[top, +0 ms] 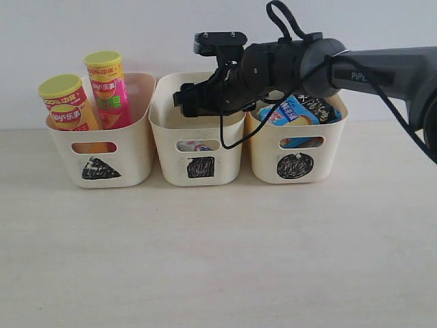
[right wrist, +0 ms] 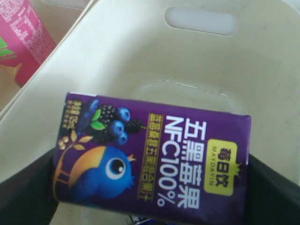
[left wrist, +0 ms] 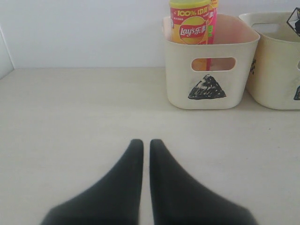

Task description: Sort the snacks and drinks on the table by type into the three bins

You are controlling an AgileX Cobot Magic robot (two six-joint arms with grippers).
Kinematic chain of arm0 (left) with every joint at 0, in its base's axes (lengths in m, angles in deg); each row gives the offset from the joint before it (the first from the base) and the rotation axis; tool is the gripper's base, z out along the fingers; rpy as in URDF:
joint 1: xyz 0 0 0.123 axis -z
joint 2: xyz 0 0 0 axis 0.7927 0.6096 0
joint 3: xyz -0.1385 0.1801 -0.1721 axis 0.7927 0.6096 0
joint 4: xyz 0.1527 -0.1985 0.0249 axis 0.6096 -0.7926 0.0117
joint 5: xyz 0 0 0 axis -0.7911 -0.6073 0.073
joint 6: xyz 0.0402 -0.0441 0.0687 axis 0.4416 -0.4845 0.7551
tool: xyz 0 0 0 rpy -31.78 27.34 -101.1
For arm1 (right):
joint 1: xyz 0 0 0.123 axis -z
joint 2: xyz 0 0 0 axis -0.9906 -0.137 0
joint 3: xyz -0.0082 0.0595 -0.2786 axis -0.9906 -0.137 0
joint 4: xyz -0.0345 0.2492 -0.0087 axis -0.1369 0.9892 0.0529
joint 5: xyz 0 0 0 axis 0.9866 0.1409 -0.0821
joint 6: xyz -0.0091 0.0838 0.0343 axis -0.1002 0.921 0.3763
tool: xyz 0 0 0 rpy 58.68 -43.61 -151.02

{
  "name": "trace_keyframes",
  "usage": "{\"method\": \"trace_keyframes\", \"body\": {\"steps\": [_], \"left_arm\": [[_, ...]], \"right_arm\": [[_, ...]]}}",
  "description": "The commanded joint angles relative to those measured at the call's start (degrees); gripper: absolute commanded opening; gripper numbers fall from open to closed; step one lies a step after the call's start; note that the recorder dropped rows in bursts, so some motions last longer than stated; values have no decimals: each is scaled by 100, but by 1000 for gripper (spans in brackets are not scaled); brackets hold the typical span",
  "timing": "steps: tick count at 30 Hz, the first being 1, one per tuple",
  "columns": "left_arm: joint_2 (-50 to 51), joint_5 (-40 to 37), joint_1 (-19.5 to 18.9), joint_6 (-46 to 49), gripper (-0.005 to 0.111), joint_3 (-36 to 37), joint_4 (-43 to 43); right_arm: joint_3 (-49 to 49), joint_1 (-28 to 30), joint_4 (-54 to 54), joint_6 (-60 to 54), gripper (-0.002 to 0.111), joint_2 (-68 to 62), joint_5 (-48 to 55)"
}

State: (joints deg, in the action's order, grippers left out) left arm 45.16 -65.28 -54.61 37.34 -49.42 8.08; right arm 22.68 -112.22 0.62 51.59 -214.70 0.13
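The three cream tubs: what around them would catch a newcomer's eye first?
A black robot arm reaches from the right over the middle cream plastic tub, the square-marked one, its jaws gripping a dark purple drink carton. Two tall yellow-lidded Lay's cans stick out of the triangle-marked left tub.

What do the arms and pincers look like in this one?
Right arm: dark grey tube, white PiPER lettering, black wrist housing, looping black cable. Left pincer: two matte black fingers tapering to rounded tips. Right pincer: black too.
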Motion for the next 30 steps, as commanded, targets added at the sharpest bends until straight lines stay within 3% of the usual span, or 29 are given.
{"method": "trace_keyframes", "body": {"steps": [1, 5, 13, 24, 27, 30], "left_arm": [[-23, -1, 5, 23, 4, 16, -25], [-23, -1, 5, 23, 4, 16, -25], [-23, -1, 5, 23, 4, 16, -25], [-23, -1, 5, 23, 4, 16, -25], [-23, -1, 5, 23, 4, 16, -25], [-23, -1, 5, 23, 4, 16, -25]], "right_arm": [[36, 46, 9, -1, 77, 42, -96], [36, 46, 9, -1, 78, 42, -84], [36, 36, 9, -1, 104, 42, -35], [36, 36, -9, -25, 103, 165, 240], [36, 36, -9, -65, 92, 331, 472], [36, 36, -9, -97, 64, 527, 769]]}}
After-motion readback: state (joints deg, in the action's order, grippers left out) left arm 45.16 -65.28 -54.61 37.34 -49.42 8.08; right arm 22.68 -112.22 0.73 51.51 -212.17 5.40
